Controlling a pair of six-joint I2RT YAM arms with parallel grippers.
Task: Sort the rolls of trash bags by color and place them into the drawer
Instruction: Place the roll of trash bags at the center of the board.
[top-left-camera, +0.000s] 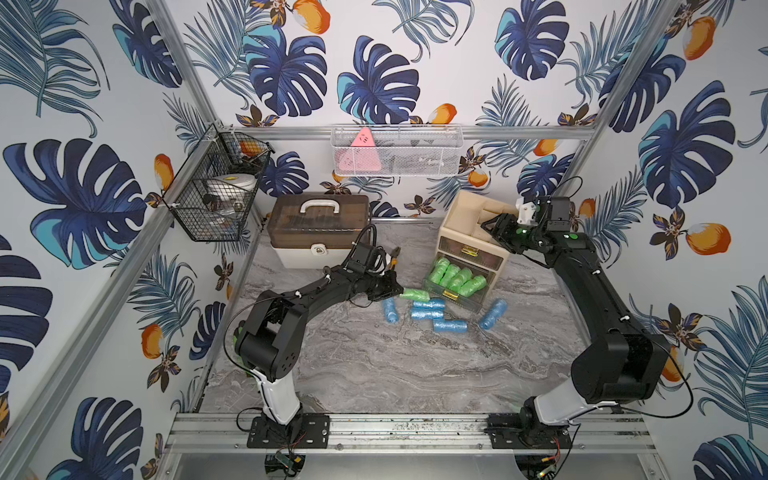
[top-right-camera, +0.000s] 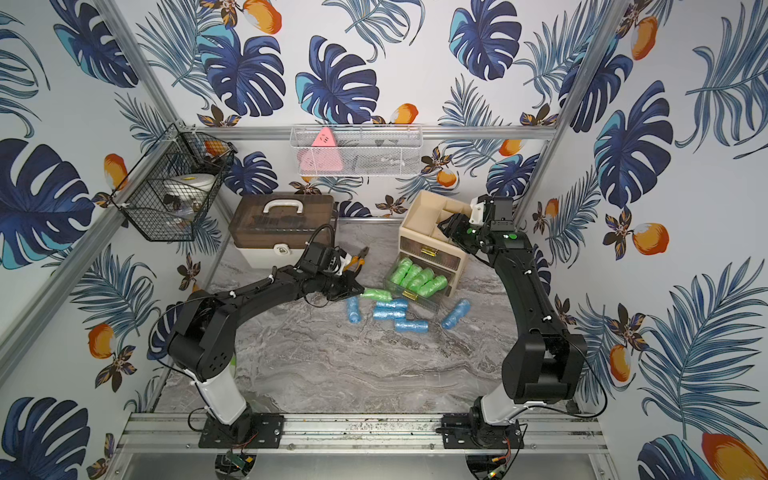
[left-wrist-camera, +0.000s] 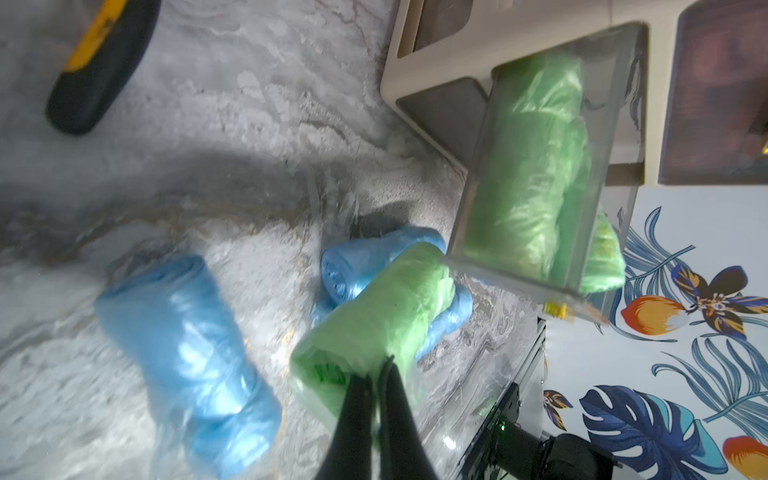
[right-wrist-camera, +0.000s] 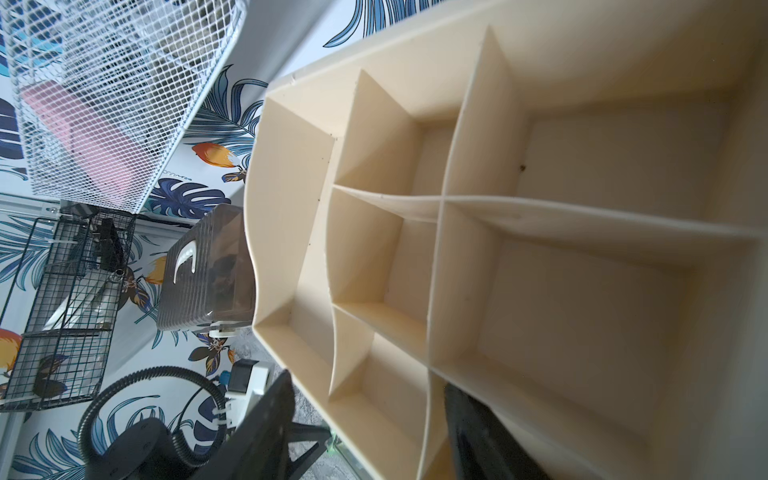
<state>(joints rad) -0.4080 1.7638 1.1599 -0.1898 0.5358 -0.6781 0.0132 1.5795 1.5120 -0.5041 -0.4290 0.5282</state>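
My left gripper is shut on the end of a green roll, which is held just off the left corner of the pulled-out clear drawer. Several green rolls lie side by side in that drawer. Several blue rolls lie on the marble in front of it. My right gripper straddles the top rim of the cream organizer, one finger outside and one inside a compartment.
A brown-lidded toolbox stands at the back left. Yellow-and-black pliers lie beside it. A black wire basket and a white mesh basket hang on the walls. The organizer's upper drawer is closed.
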